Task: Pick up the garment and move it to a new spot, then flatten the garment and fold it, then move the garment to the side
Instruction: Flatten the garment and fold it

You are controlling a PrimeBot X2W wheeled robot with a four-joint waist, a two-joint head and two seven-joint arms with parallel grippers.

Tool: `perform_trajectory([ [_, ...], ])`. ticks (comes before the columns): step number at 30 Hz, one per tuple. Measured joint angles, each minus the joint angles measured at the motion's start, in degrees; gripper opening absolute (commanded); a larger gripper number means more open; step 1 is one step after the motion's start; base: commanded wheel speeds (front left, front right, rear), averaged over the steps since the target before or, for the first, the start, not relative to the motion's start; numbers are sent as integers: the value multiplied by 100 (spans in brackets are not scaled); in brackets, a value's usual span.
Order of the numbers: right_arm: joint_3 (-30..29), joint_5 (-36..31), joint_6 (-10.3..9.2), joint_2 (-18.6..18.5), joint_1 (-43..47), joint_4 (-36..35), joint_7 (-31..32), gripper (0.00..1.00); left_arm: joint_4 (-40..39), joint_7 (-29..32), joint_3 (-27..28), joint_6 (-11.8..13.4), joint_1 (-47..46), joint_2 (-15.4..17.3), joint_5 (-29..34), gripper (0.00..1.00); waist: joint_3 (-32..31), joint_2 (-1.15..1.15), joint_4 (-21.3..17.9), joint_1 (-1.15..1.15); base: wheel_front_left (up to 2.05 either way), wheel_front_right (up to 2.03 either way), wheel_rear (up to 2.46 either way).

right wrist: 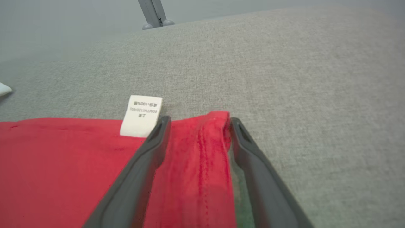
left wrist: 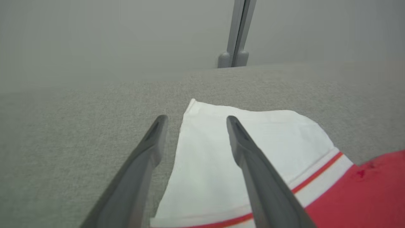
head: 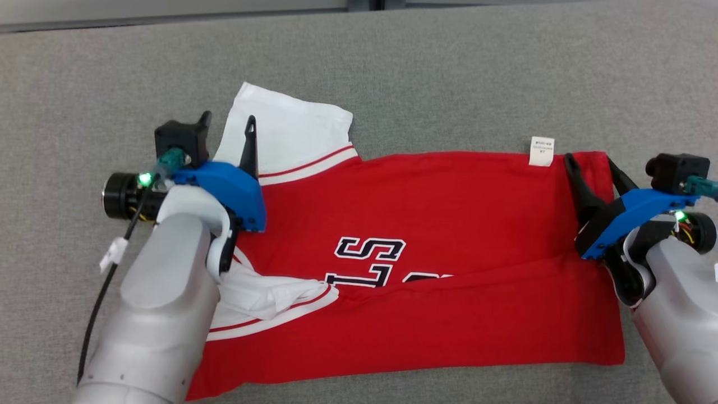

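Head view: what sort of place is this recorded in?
Likely a lab or test workstation rather than a home: a broad table covered in grey fabric, one red and white jersey laid on it, and plain grey partition panels joined by a metal post behind it.

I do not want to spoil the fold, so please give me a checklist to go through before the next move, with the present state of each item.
1. Left gripper open: ok.
2. Right gripper open: ok.
3. Shirt lies flat: not ok, the near sleeve is bunched.
4. Far sleeve spread flat: ok.
5. Both grippers clear of the shirt: cannot tell.
6. Free table beyond the shirt: ok.
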Motion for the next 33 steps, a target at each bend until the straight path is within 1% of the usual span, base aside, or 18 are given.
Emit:
perform_trajectory([
  [1, 123, 63, 0, -32, -57, 4, 45, 51, 92, 68, -22, -49, -119, 24, 0, 100, 60, 0, -3, 0, 0, 0, 0],
  [2, 230, 137, 0, -54, -112, 7, 43, 37, 162, 98, -65, -77, -227, 51, 18, 100, 112, 0, -10, 0, 0, 0, 0],
  [3, 328, 218, 0, -67, -164, 5, 43, 0, 250, 170, -97, -129, -347, 78, 35, 100, 162, 0, -23, 0, 0, 0, 0],
  [8, 781, 461, 0, -138, -440, 2, -81, 0, 634, 578, -143, -297, -929, 208, 30, 100, 427, 0, -157, -1, 0, 0, 0],
  [12, 1084, 697, 0, -151, -671, -79, -216, 0, 904, 920, -154, -355, -1433, 397, 14, 100, 662, 0, -323, -1, 0, 0, 0],
  [14, 1245, 824, 0, -145, -766, -123, -269, 0, 1077, 1165, -159, -404, -1586, 480, -9, 100, 760, 0, -419, -1, 0, 0, 0],
  [18, 1517, 1061, 0, -135, -893, -163, -338, 0, 1300, 1533, -155, -501, -1806, 543, -149, 100, 859, 0, -561, -1, 0, 0, 0],
  [19, 1567, 1106, 0, -138, -920, -160, -355, 0, 1333, 1583, -174, -513, -1836, 550, -163, 16, 865, -1, -575, -2, 0, 0, 0],
  [20, 1615, 1170, 0, -149, -944, -156, -370, 0, 1347, 1594, -218, -530, -1846, 558, -155, 0, 869, -1, -584, -2, 0, 0, 0],
  [25, 1705, 1351, 1, -257, -1051, -63, -420, 0, 1290, 1507, -439, -600, -1843, 447, -167, 0, 845, -1, -518, -2, 0, 0, 0],
  [28, 1661, 1366, 1, -282, -1145, 27, -431, 0, 1127, 1213, -568, -603, -1839, 441, -151, 0, 834, -1, -429, -2, 0, 0, 0],
  [30, 1558, 1296, 0, -290, -1223, 18, -434, 0, 1010, 935, -651, -603, -1847, 505, -77, 0, 827, 0, -376, -1, 0, 0, 0],
  [33, 1285, 1061, 0, -291, -1308, -30, -439, 0, 888, 453, -677, -499, -1919, 578, 16, 0, 776, 0, -313, -1, 0, 0, 0],
])
